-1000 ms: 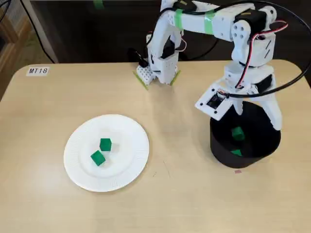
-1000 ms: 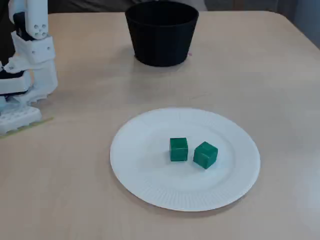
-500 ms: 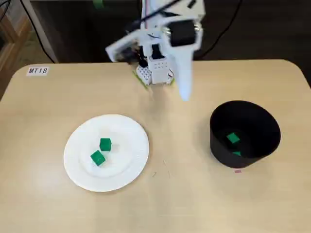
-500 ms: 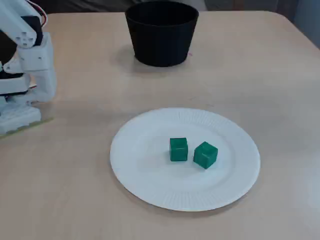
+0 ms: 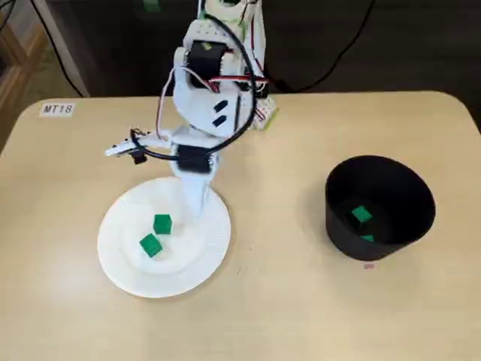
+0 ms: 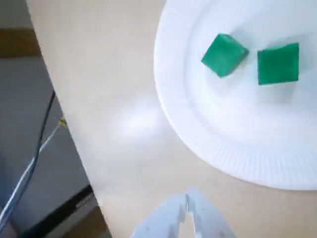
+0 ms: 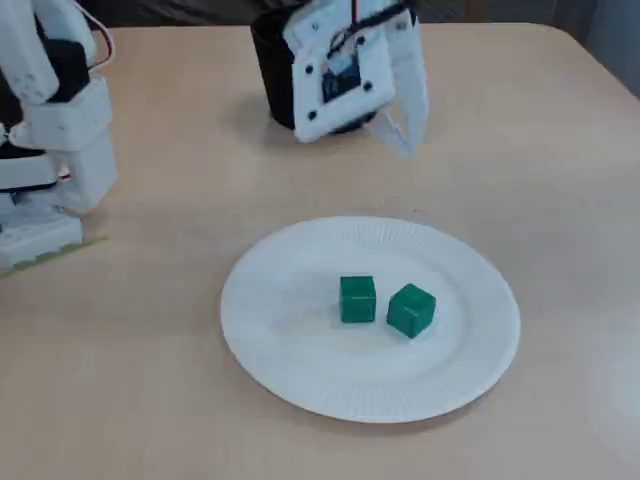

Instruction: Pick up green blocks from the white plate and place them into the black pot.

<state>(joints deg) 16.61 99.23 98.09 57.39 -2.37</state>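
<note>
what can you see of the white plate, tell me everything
The plate is round, white and looks like paper, with a ribbed rim and a smooth flat middle. It lies flat on the tan table. Two green blocks sit close together near its middle, not touching each other. The claw hangs just off its rim, raised and not touching it.
</note>
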